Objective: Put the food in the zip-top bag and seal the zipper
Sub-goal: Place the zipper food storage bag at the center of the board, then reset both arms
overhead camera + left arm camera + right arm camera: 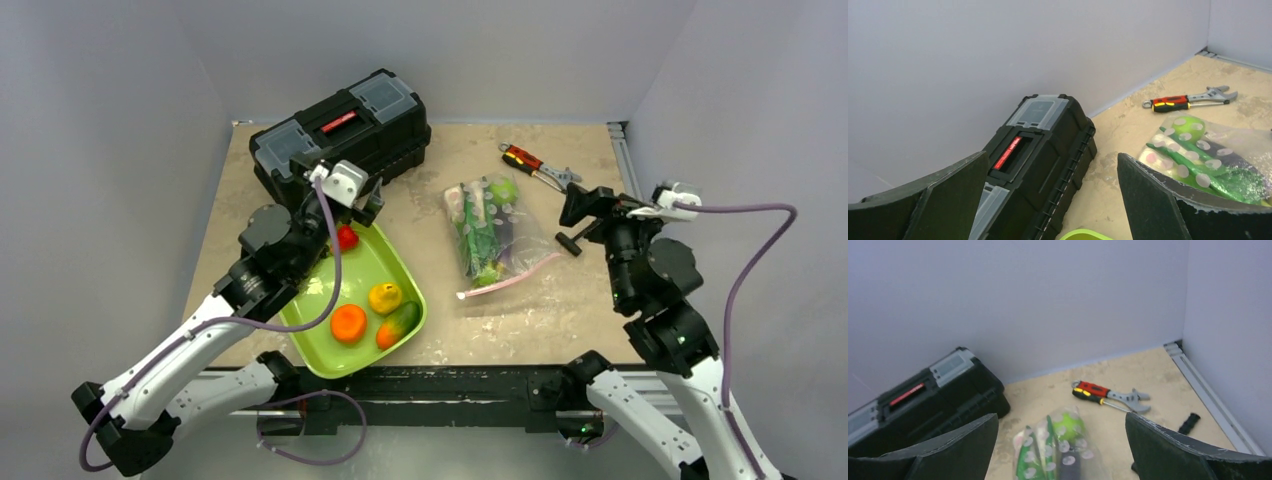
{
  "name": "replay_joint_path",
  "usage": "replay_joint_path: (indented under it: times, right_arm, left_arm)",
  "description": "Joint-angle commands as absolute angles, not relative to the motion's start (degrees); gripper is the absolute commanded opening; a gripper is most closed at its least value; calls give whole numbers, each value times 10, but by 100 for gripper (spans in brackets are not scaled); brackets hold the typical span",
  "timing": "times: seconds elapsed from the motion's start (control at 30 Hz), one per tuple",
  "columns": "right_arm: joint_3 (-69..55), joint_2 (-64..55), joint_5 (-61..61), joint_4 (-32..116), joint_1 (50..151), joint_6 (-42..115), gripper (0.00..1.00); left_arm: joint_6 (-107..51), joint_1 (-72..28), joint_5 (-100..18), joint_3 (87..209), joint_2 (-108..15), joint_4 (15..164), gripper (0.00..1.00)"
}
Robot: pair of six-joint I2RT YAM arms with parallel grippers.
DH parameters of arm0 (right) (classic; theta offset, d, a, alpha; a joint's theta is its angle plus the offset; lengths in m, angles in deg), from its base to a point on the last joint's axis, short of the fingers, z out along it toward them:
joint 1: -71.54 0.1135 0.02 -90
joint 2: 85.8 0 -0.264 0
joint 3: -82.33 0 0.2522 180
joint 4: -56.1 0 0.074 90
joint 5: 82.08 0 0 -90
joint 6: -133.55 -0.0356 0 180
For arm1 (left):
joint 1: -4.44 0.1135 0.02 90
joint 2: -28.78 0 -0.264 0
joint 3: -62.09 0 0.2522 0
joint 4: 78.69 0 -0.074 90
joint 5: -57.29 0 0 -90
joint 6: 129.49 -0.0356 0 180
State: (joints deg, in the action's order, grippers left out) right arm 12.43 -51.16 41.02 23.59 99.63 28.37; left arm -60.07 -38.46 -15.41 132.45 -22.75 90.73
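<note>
Right gripper (1062,440) gapes wide, empty, near the zip-top bag (492,235).

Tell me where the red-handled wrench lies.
In the top view, the red-handled metal wrench lies far back on the right, just beyond the clear plastic bag.

Place: a lab robot cell, I reckon.
Walls: plain grey panels (110,120) box in my table (560,310) on three sides.
Mounting: my left arm (190,350) and right arm (650,270) rise from a black rail (450,385) at its near edge.
Props: black toolbox (345,130), wrench (540,167), toy food (349,322) in a lime-green tray (365,265).
</note>
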Motion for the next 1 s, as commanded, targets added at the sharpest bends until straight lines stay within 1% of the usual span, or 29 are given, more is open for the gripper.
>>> replay_joint_path:
  times: [0.0, 0.17, 0.4, 0.63, 0.97]
  right_arm:
    - [89, -541, 342, 261, 996, 323, 99]
    - [90, -600, 316, 296, 997, 340, 99]
    - [59, -645, 317, 286, 996, 361, 99]
    - [42, -659, 315, 284, 996, 369, 99]
    - [40, -655, 335, 271, 996, 366, 99]
  left_arm:
    - [-602, -387, -109, 1318, -183, 957, 100]
    - [-617, -387, -88, 1314, -125, 961, 100]
    - [-522, -388, -49, 1364, -19, 767, 100]
    - [-431, -388, -48, 1379, 55, 674, 100]
    - [-346, -388, -39, 1385, 102, 591, 100]
